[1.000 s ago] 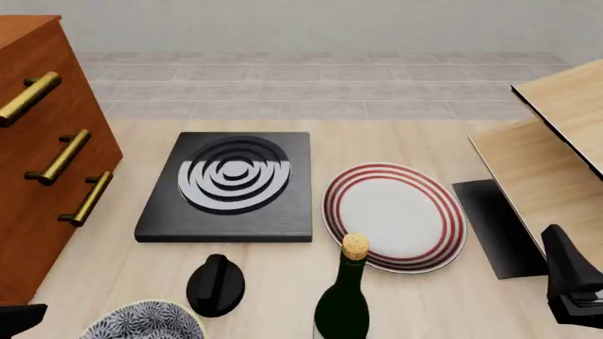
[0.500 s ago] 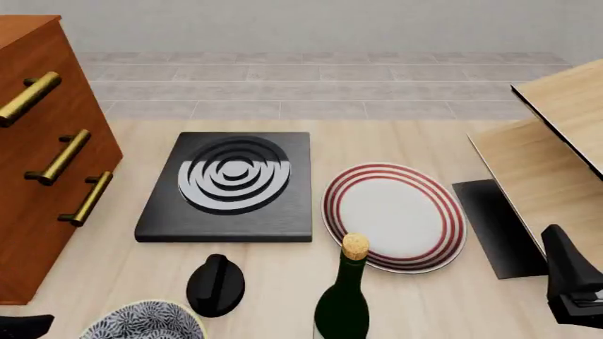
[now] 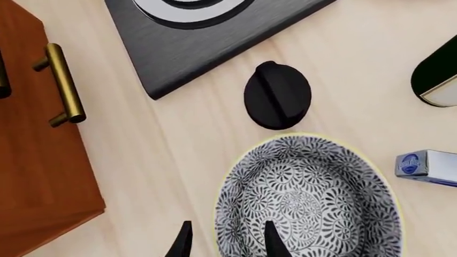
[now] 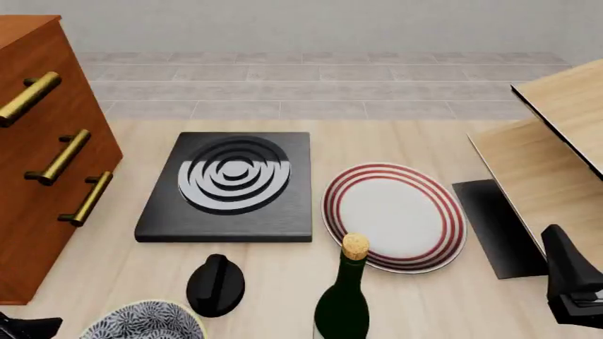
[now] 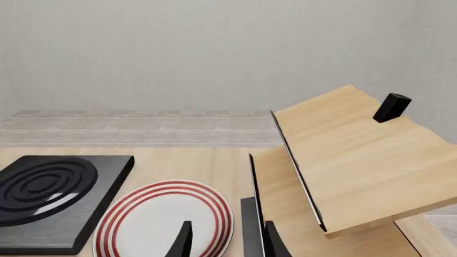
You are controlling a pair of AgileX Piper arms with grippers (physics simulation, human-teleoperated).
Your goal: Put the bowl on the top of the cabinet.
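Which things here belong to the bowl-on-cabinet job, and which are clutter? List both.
Job:
bowl
cabinet
left gripper, open, straddling the bowl's rim

Clutter:
red-ringed plate
corked bottle
black slab with rings
black knob
small blue-and-white box
light-wood panels

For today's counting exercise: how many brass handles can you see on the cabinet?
3, on the cabinet front at the table's left: top handle, middle handle, bottom handle. More may be hidden out of frame.

A corked bottle (image 4: 342,300) stands near the red-ringed plate (image 4: 395,216).
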